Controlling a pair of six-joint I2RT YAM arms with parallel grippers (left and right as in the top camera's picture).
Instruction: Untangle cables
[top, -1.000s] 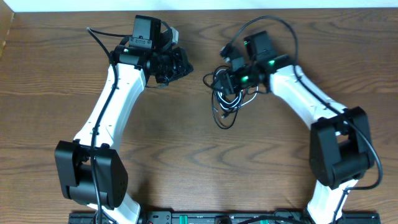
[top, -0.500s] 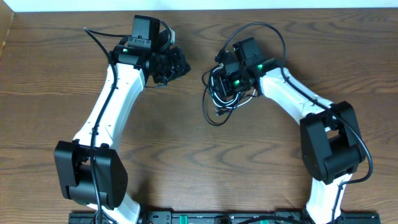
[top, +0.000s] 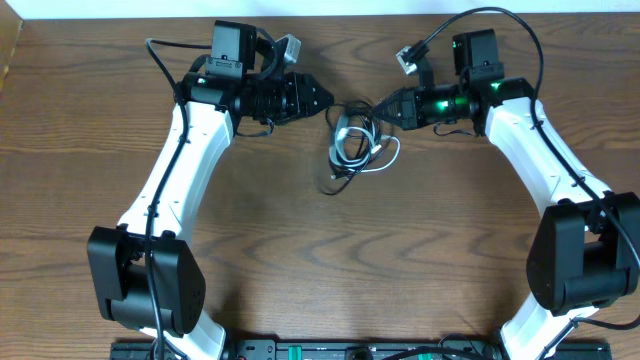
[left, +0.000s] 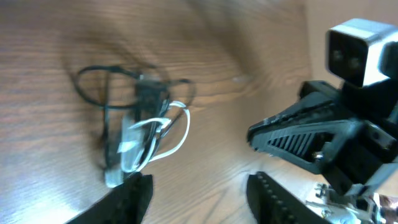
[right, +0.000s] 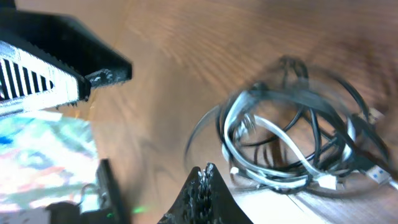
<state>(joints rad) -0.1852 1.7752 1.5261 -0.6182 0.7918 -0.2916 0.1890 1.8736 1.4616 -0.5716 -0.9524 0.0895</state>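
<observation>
The overhead camera looks straight down on the table from far above. Both arms fit in it whole, with their bases at the lower edge. The left wrist camera is well above the wood. It looks past its own fingers across the table and sees the cables and, to the right, the right gripper facing it. The right wrist camera looks the opposite way, nearer, with the left gripper at top left. All three views share the cables.

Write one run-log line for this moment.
left fingers: open, empty | right fingers: shut, by cables, grip unclear | cables: tangled on table
</observation>
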